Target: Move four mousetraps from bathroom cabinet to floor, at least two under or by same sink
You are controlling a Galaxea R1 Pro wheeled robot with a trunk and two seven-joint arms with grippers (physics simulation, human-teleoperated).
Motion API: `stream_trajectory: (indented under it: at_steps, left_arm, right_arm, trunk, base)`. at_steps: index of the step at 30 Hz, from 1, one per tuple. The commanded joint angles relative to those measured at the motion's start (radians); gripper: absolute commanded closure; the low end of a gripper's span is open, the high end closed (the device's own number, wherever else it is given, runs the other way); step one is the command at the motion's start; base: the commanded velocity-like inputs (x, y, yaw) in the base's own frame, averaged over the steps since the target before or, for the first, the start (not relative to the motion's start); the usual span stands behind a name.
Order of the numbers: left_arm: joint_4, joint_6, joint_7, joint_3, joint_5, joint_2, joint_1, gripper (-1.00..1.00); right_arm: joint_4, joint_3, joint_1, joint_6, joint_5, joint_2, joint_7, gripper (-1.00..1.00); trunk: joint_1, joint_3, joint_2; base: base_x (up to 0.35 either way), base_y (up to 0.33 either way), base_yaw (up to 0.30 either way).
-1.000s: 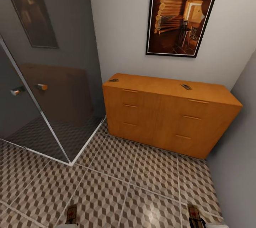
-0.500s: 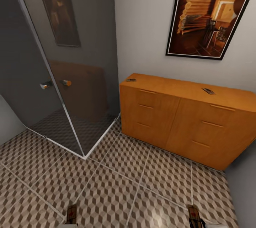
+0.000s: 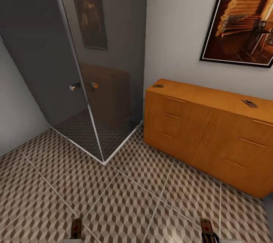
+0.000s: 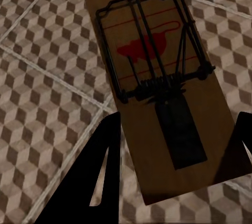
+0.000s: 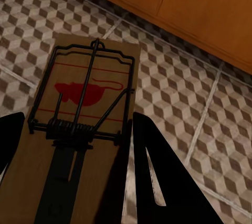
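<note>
Bathroom floor (image 3: 125, 197): cube-pattern tiles, brown/beige/white, pale grout, across lower half of head view.

Shower enclosure (image 3: 94, 65): dark glass panels, metal frame, corner post down to floor, two round knobs (image 3: 83, 85) on glass. Left of cabinet, near it. Dim reflection of a framed picture in glass.

Cabinet (image 3: 204, 133): orange-brown wood, low + wide, against back wall at right of head view. Drawer fronts w/ slim bar handles, all closed. Bottom edge also seen in right wrist view (image 5: 173, 3), above tile.

Framed picture (image 3: 242, 19): on wall above cabinet, black frame, warm orange/brown scene, cut off by edge of view.

Mousetraps, four seen:
- Cabinet-top left mousetrap (image 3: 158, 86): flat on top, near left back corner. Small, detail not readable.
- Cabinet-top right mousetrap (image 3: 249, 103): flat on top toward right end, well apart from the first.
- Left-held mousetrap (image 4: 160, 85): tan board, dark wire frame + spring, red mouse print. Also at bottom edge of head view (image 3: 77, 228), above floor.
- Right-held mousetrap (image 5: 79, 140): same build, red mouse print. Also at bottom edge of head view (image 3: 206, 228).

Left claw (image 4: 173, 182): dark fingers (image 4: 102, 171) either side of board's near end, clenched on left-held mousetrap, over tile.

Right claw (image 5: 73, 182): dark fingers (image 5: 152, 177) flanking board, clenched on right-held mousetrap, over tile just in front of cabinet base.
</note>
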Motion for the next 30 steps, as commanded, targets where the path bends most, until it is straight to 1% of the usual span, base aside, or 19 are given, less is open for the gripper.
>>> stream_trajectory:
  at_steps: [1, 18, 22, 30]
  left_arm:
    - [0.004, -0.005, 0.008, -0.008, 0.0, -0.001, -0.002, 1.0]
    - [0.004, -0.005, 0.008, -0.008, 0.0, -0.001, -0.002, 1.0]
    - [0.004, -0.005, 0.008, -0.008, 0.0, -0.001, -0.002, 1.0]
    - [0.004, -0.005, 0.008, -0.008, 0.0, -0.001, -0.002, 1.0]
  right_arm:
    - [0.0, -0.007, -0.001, -0.004, 0.0, 0.001, 0.013, 1.0]
    - [0.0, -0.007, -0.001, -0.004, 0.001, 0.001, 0.013, 1.0]
    - [0.0, -0.007, -0.001, -0.004, 0.001, 0.001, 0.013, 1.0]
    - [0.0, -0.007, -0.001, -0.004, 0.001, 0.001, 0.013, 1.0]
  trunk:
    - [0.0, -0.001, 0.0]
    - [0.0, -0.005, 0.0]
    - [0.0, -0.007, 0.0]
    - [0.0, -0.009, 0.0]
  base:
    - [0.0, 0.0, 0.286]
    - [-0.011, 0.005, 0.286]
    - [-0.13, 0.125, 0.286]
    - [-0.156, 0.203, 0.286]
